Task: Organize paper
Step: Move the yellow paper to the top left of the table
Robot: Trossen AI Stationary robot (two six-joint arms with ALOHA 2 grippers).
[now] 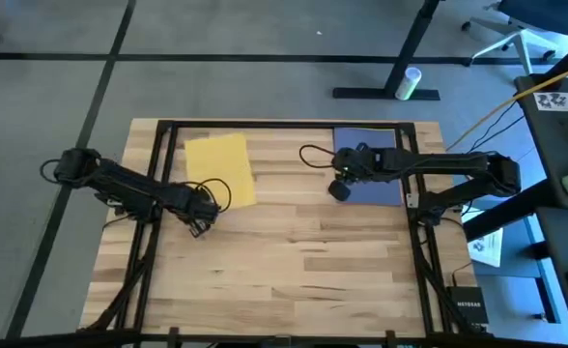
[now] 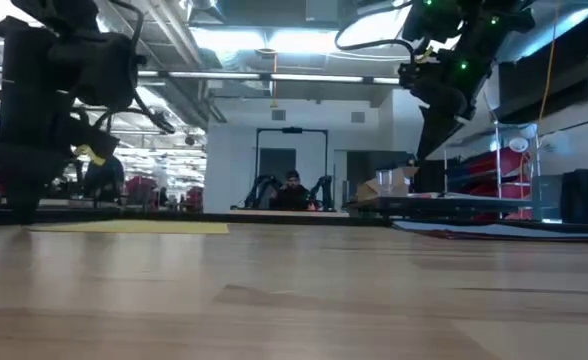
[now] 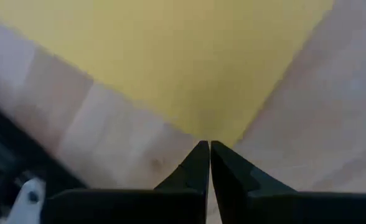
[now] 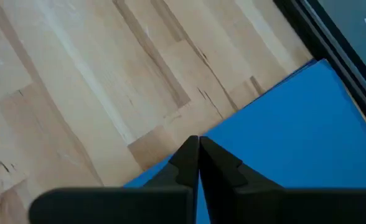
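Yellow sheet (image 1: 220, 169) and blue sheet (image 1: 370, 164) lie flat, well apart, at the table's (image 1: 284, 271) far side. Both end effectors, left (image 1: 203, 224) and right (image 1: 339, 188), have fingers together at a sheet's edge; slide slowly, pressing lightly to avoid creasing.

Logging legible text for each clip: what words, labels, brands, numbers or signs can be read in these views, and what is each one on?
"NETGEAR": on the small dark box on the floor right of the table, high view.
White lettering on the dark case at upper right: blurred, unreadable.
White printed sheet by the table's right edge: print too small.
Yellow sheet and blue sheet: no text.
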